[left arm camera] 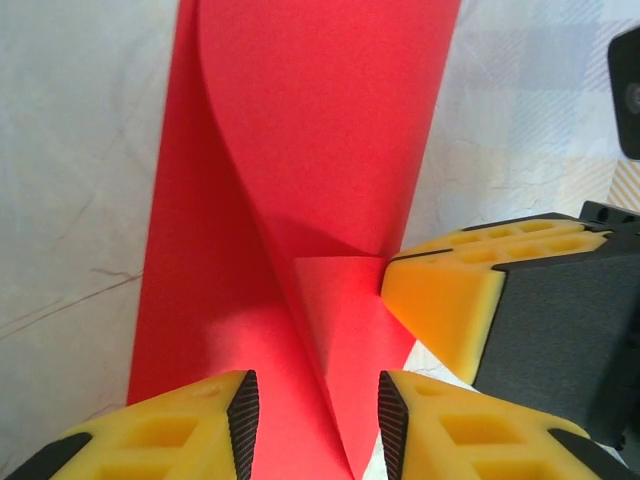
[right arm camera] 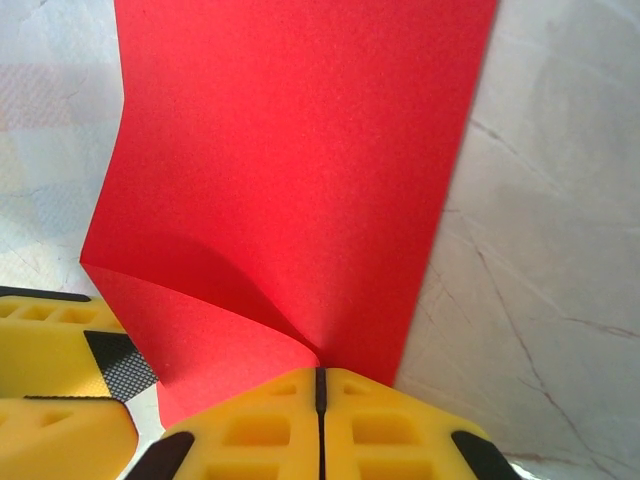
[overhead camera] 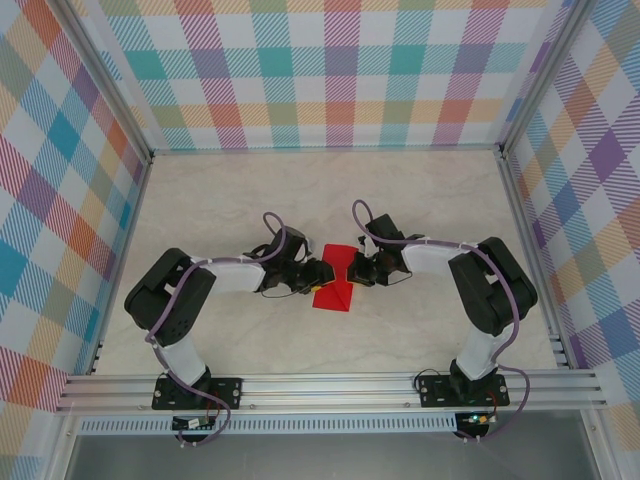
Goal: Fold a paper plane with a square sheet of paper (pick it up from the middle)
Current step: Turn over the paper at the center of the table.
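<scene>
The square sheet of paper [overhead camera: 335, 280] is bright red and lies at the table's middle, between my two grippers, buckled upward along its centre. In the right wrist view my right gripper [right arm camera: 321, 375] is shut on the near edge of the paper [right arm camera: 300, 160], which curls up from the pinch. In the left wrist view my left gripper [left arm camera: 313, 410] stands open, its pads either side of a raised ridge in the paper [left arm camera: 320, 130] with a gap on both sides. The right gripper's yellow fingers [left arm camera: 450, 290] press in from the right. From above, the left gripper [overhead camera: 322, 272] and right gripper [overhead camera: 360, 268] face each other.
The pale marble-patterned table [overhead camera: 230, 200] is walled on three sides by checked panels [overhead camera: 330, 70]. An aluminium rail [overhead camera: 330, 385] carries both arm bases along the near edge. Bare table surface stretches behind and beside the paper.
</scene>
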`<state>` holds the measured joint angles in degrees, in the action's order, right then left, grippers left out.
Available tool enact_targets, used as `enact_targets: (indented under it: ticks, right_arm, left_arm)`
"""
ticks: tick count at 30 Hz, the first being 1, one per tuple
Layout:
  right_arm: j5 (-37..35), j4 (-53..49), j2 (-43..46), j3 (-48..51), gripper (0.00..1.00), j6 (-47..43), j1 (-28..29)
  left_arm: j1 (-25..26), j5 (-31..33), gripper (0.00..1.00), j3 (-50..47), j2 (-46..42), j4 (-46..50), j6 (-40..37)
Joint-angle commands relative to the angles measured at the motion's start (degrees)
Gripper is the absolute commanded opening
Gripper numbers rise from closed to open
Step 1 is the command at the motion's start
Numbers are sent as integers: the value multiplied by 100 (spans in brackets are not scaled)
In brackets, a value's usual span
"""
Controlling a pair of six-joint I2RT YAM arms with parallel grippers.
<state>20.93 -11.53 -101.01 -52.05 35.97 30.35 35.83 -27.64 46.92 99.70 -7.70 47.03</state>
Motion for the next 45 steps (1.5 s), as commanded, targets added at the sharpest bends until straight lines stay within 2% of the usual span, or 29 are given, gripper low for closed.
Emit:
enact_targets:
  ticks: [1, 10, 14, 17, 21, 24, 29, 33, 40, 45]
  right_arm:
    - [78, 90, 122, 37, 6, 29, -38]
    - [87, 71, 178, 55, 8, 41, -37]
    - [79, 57, 268, 59, 12, 87, -33]
    - [-129, -58, 550, 94, 23, 190, -50]
    - [-720, -335, 1268, 267, 50, 301, -188]
    - [-1101, -591, 1725, 390, 66, 191, -325]
    - [-1318, -746, 2388, 677, 80, -133, -729]
    - [-1672, -760, 2912, 908, 100, -425, -836]
    - [-1925, -297, 3413, 1557, 100, -490, -943]
    - [-2104, -414, 3534, 1613, 100, -467, -951]
  left_arm:
    - [-29, -113, 37, 168, 79, 11, -156]
    - [-24, -145, 29, 399, 391, 24, -174]
    - [-24, -163, 25, 487, 479, 30, -205]
    - [-24, -118, 22, 546, 515, 127, -245]
    - [-24, -11, 15, 542, 468, 246, -340]
    - [-24, 76, 9, 555, 380, 344, -419]
    - [-24, 444, 4, 782, 3, 1164, -767]
    - [30, 1260, 3, 1154, -529, 2515, -1304]
    - [195, 3075, 2, 2021, -1425, 4601, -2241]
    - [420, 4948, 2, 2549, -1587, 5257, -2514]
